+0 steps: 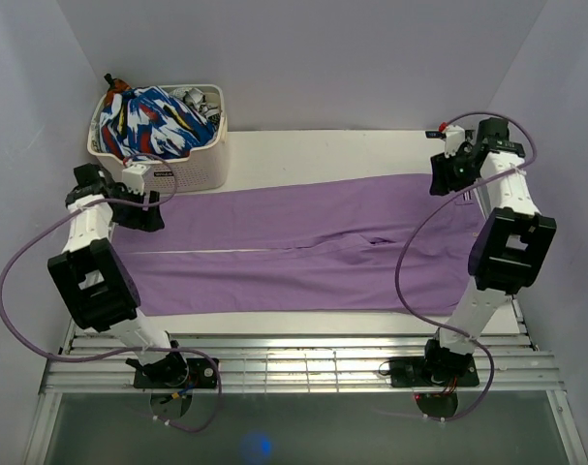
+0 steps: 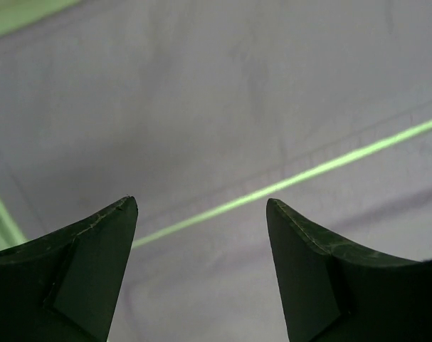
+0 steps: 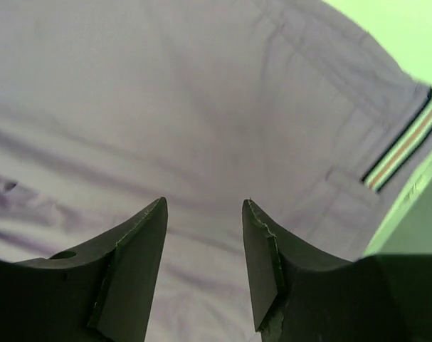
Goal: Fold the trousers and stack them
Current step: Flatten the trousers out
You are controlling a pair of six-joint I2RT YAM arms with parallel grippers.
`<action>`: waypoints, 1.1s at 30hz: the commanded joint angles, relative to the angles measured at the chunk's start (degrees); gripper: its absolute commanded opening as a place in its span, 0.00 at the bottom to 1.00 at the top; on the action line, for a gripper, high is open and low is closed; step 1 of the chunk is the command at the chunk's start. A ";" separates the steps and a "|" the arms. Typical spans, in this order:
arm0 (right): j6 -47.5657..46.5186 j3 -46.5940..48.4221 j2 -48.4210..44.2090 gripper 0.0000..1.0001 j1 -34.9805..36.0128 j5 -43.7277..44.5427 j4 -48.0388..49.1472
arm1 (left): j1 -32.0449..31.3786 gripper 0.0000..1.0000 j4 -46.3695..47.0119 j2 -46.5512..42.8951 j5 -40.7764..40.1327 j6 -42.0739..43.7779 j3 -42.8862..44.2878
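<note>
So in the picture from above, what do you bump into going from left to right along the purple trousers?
First the left gripper, then the trousers, then the right gripper.

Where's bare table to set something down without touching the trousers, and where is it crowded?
Widest: the far strip of table, behind the trousers, between the basket and the right gripper. A thin strip lies along the trousers' near edge, before the slatted rack. Crowded: far-left corner, basket and left gripper close together.
</note>
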 commanded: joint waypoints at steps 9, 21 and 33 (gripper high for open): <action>1.48 -2.24 14.24 0.50 4.23 5.43 4.78 | -3.92 0.76 11.22 13.23 -1.37 -7.12 2.49; -13.83 -23.44 2.12 0.46 4.14 8.78 0.21 | -2.78 0.66 1.12 7.70 -5.59 4.31 -7.53; -25.84 23.82 17.39 0.96 1.42 10.26 -14.21 | 0.64 0.98 -7.85 3.21 5.56 8.53 6.60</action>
